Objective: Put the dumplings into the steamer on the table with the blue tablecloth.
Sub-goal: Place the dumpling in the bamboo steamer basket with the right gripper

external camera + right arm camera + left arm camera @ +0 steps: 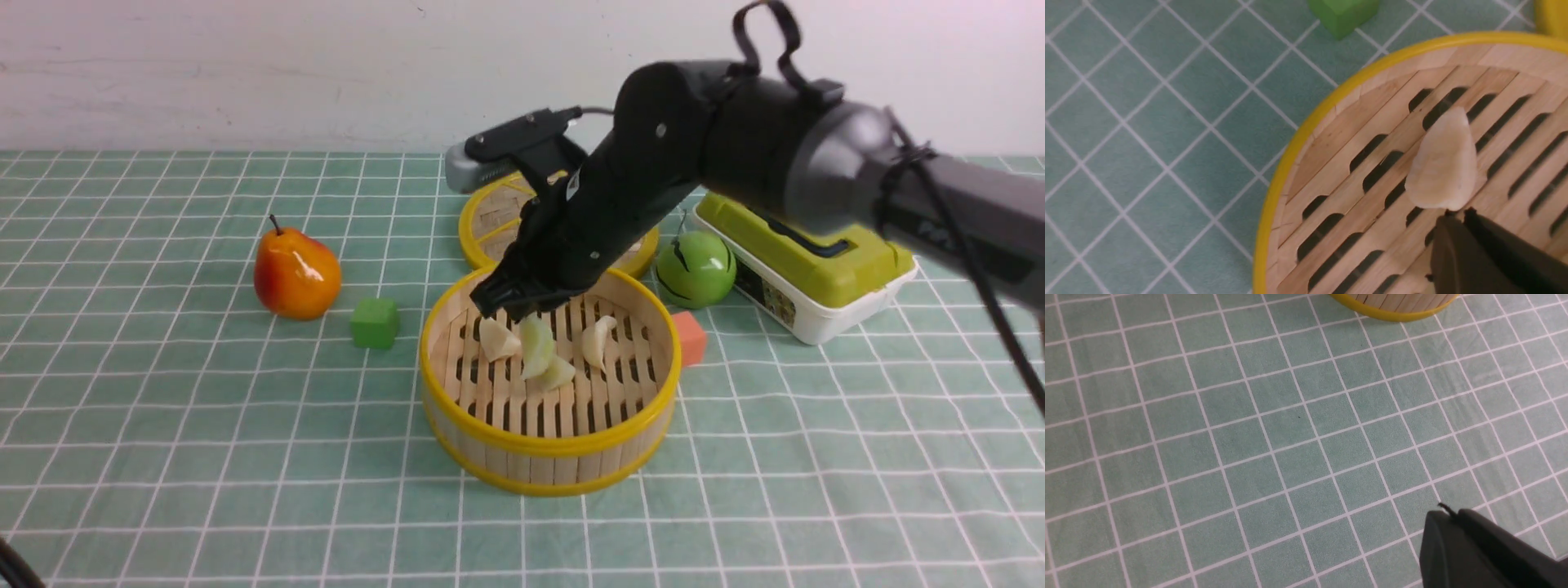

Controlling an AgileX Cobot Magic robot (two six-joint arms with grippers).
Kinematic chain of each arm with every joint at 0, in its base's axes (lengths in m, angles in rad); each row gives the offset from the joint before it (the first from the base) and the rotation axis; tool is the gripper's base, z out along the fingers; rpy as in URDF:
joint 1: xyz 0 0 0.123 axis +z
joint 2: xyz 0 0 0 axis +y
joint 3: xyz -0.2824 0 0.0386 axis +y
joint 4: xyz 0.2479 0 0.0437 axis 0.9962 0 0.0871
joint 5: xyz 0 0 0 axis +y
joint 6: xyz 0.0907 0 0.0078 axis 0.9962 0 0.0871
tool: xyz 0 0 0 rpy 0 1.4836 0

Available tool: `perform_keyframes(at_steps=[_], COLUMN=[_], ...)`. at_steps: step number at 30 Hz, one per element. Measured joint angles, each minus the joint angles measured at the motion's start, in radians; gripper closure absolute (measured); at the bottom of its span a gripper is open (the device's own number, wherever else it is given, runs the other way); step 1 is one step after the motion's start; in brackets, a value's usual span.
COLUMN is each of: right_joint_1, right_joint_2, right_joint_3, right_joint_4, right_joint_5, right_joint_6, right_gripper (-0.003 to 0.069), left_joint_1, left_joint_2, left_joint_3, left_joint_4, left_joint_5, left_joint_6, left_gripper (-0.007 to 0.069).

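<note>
Four dumplings (536,345) lie in the one steamer (549,457) at frame centre on the surface (204,457), bunched in its back half, the front slats bare. The second dumpling (498,339) from the left stands nearly upright, long axis up-down, its top touching the right claw (510,304); whether the claw pinches it I cannot tell. One green cube (375,322) sits left of the rim, one orange cube (691,337) right. The left claw (1449,512), fingers pressed together, hangs over bare cloth near the steamer.
</note>
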Motion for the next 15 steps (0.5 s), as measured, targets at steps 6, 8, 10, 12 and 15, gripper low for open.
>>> perform_keyframes(at_steps=[6, 8, 10, 12, 15], right_joint_1=[0.0, 0.0, 0.0, 0.0, 0.0], right_joint_2=[0.094, 0.101, 0.102, 0.097, 0.053], right_joint_3=[0.0, 0.0, 0.0, -0.001, -0.001], right_joint_4=[0.0, 0.0, 0.0, 0.0, -0.002], right_joint_5=[-0.017, -0.018, -0.02, -0.019, 0.014], right_joint_6=[0.025, 0.025, 0.025, 0.025, 0.026], right_gripper=[0.0615, 0.0566, 0.0473, 0.0421, 0.0281], left_joint_1=[0.0, 0.0, 0.0, 0.0, 0.0], left_joint_2=[-0.069, -0.095, -0.122, -0.141, -0.194], left_joint_3=[0.0, 0.0, 0.0, 0.001, 0.022], left_joint_4=[0.001, 0.008, 0.021, 0.03, 0.058], left_joint_5=[0.003, 0.002, 0.001, -0.002, -0.029], left_joint_6=[0.0, 0.0, 0.0, 0.0, -0.019], left_gripper=[0.0608, 0.0607, 0.0606, 0.0604, 0.0604])
